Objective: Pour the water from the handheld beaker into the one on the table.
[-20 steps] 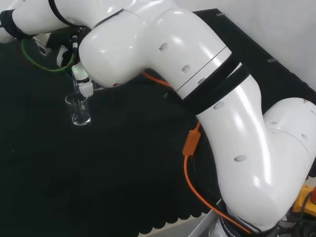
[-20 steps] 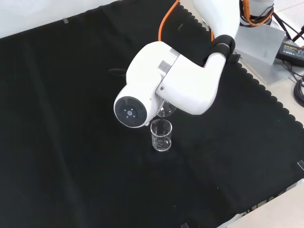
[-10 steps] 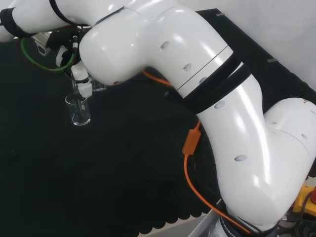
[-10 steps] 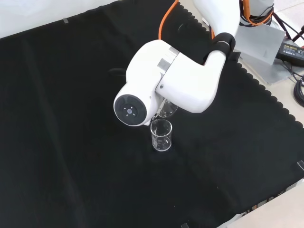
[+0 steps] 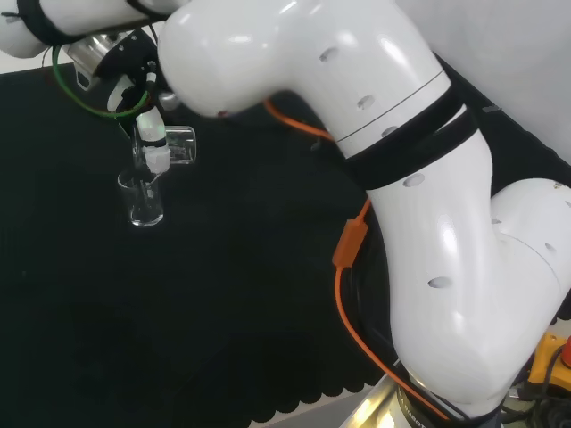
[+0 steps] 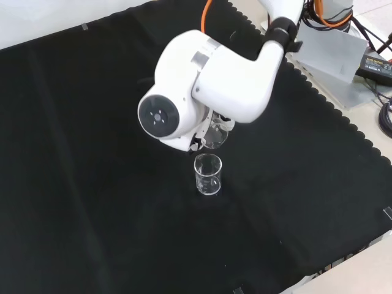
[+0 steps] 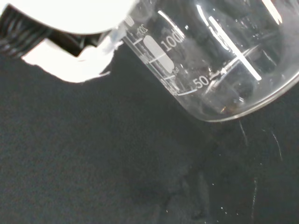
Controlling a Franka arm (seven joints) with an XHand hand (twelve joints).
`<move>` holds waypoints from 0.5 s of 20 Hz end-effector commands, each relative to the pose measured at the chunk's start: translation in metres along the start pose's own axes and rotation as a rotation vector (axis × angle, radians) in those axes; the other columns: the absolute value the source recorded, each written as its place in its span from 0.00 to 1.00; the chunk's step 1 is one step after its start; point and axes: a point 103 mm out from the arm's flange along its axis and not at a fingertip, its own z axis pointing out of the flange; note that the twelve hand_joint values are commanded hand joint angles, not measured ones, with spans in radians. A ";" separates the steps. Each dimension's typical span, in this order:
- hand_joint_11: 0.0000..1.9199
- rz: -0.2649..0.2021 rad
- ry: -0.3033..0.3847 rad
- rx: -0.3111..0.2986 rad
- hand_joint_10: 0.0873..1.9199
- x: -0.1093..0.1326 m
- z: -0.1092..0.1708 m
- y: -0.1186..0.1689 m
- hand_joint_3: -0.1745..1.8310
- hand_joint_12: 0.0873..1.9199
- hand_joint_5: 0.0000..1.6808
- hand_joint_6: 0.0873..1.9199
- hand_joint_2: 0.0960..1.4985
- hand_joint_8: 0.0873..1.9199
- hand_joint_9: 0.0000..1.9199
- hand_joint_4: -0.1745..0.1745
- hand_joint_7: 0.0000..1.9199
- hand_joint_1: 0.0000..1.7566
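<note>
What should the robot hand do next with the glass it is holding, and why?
Probably tip it back upright and lift away. In the head view the held beaker lies on its side above the table beaker, gripped by the hand. The wrist view shows almost no water left inside it.

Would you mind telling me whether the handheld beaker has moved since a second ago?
Yes. In the front view the handheld beaker has changed its tilt above the standing beaker, which has stayed put on the black cloth.
</note>
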 end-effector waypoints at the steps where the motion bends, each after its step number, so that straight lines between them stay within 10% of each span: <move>1: 0.62 -0.029 0.065 -0.109 0.44 -0.008 -0.003 -0.004 0.56 0.43 0.67 0.52 0.33 0.50 0.72 0.00 0.62 0.74; 10: 0.62 -0.079 0.161 -0.253 0.44 -0.030 0.009 -0.001 0.56 0.43 0.67 0.52 0.33 0.50 0.72 0.00 0.62 0.74</move>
